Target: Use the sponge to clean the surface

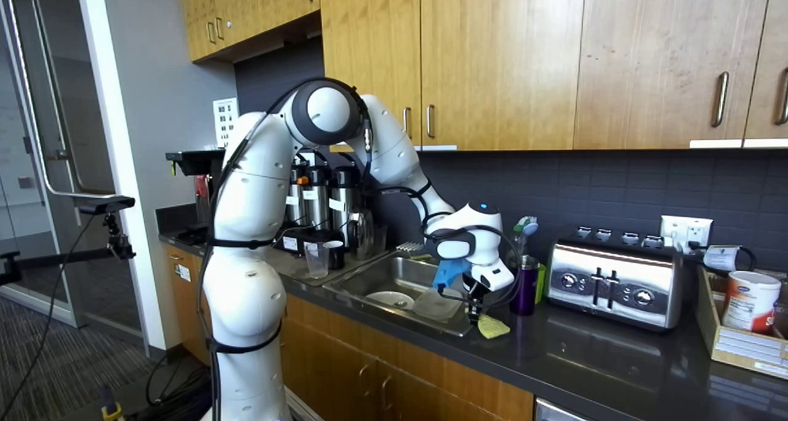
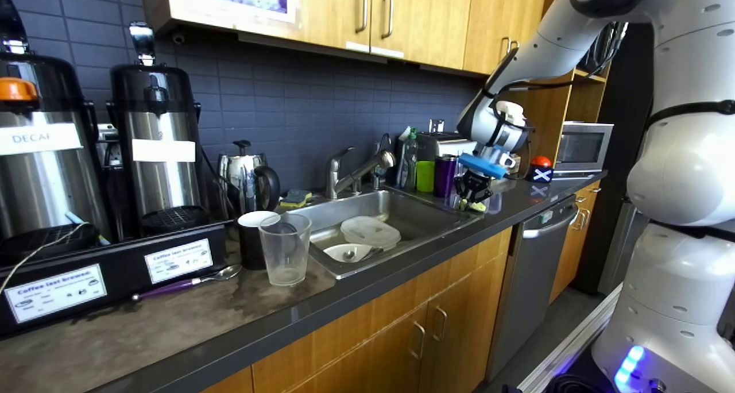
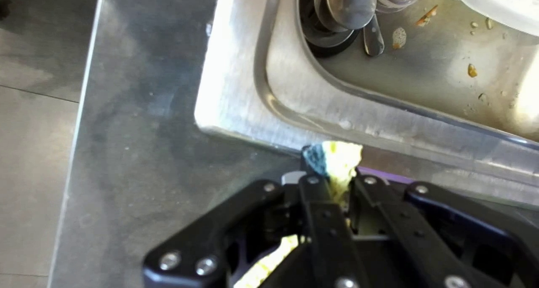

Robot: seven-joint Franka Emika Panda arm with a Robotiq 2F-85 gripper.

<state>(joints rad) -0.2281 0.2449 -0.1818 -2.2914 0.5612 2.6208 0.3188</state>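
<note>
The pincer (image 3: pixel 342 185) pinches a yellow sponge (image 1: pixel 494 327) at the dark desk (image 1: pixel 548 356), just beside the sink (image 3: pixel 236 81); whether it presses down is hard to tell from where we stand. A purple cup (image 1: pixel 524 290) stands near it, with a steel toaster (image 1: pixel 615 279) farther along the desk. With the grasp done and the sponge in place, most of the cleaning seems to lie ahead: no wiped track stands out, and the wrist view shows pale blotches (image 3: pixel 162 105), perhaps smears, perhaps glare, on the desk by the sink.
</note>
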